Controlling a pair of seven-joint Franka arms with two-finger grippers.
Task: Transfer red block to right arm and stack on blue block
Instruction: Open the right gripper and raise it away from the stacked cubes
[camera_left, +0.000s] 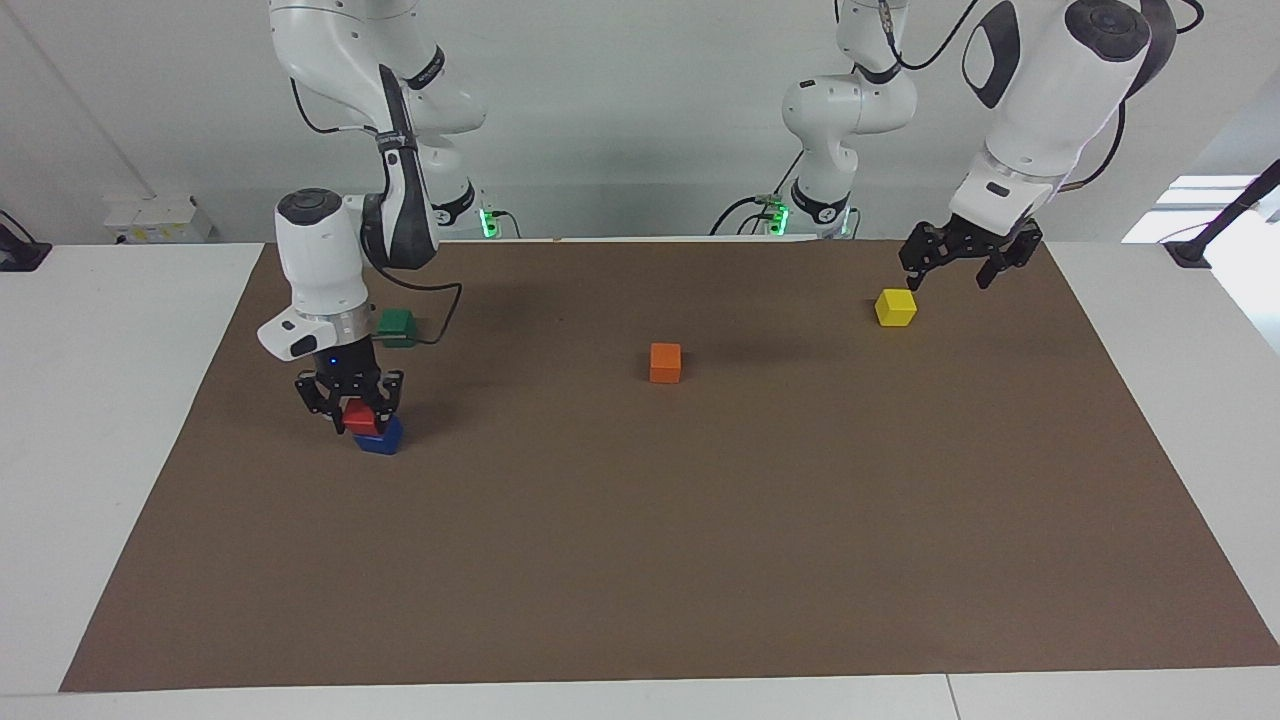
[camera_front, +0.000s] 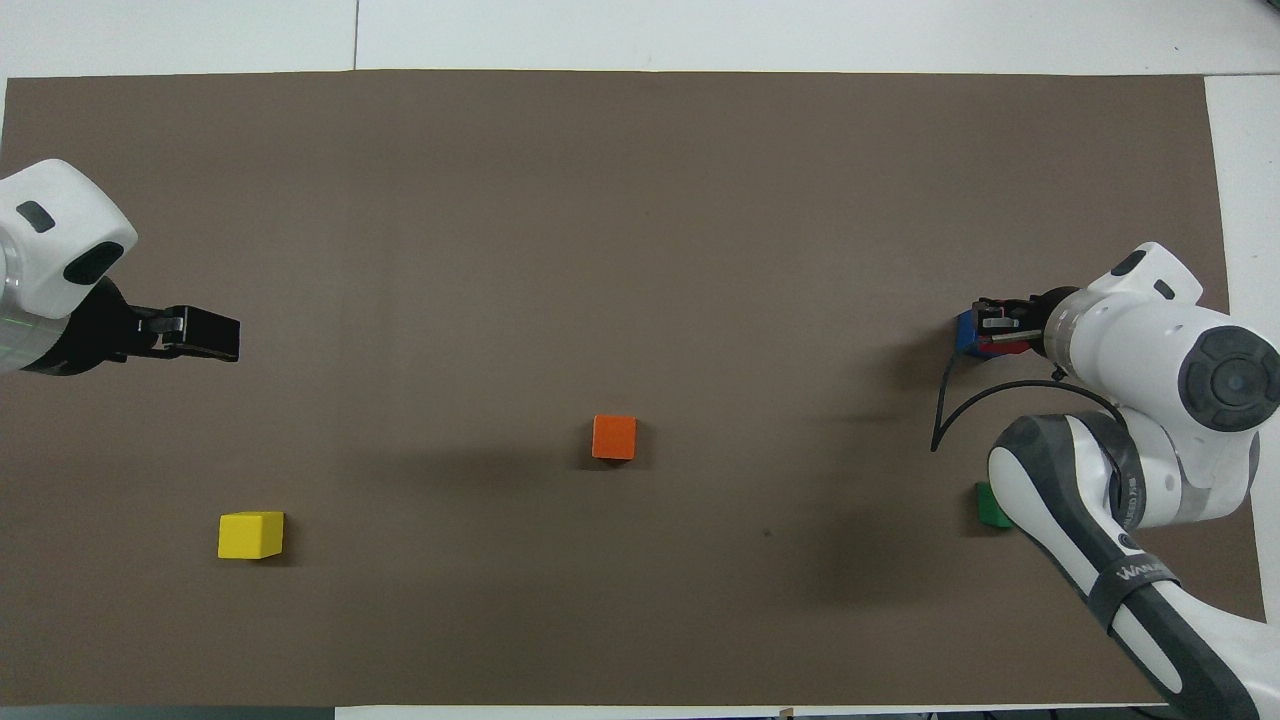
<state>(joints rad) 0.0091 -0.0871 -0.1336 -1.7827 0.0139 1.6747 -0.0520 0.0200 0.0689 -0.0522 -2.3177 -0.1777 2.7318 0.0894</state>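
Left gripper (camera_left: 962, 262): raised high above the brown mat, over the spot beside the yellow cube; fingers spread, grasping nothing; waiting.
Yellow cube (camera_left: 896, 307): on the mat toward the left arm's end, nearer the robots than the orange cube.
Green cube (camera_left: 398, 326): on the mat toward the right arm's end, close to the right arm, partly hidden by it from overhead.
Orange cube (camera_left: 665, 362): mid-mat, well apart from every other cube.
Right gripper (camera_left: 352, 404): lowered over the blue block; fingers clenched on the red block.
Red block (camera_left: 361, 417): between the right fingers, seated on top of the blue block, apparently touching it, slightly offset toward the robots.
Blue block (camera_left: 381, 437): on the mat toward the right arm's end, farther from the robots than the green cube.
Brown mat (camera_left: 700, 560): covers the bench; carries all cubes.
Step in hand: placement on the stack, judged near completion; handover evidently done.
Next move: release of the fingers, then straight vertical retreat.
Risk: sideways drag on retreat, tipping the offset red block.
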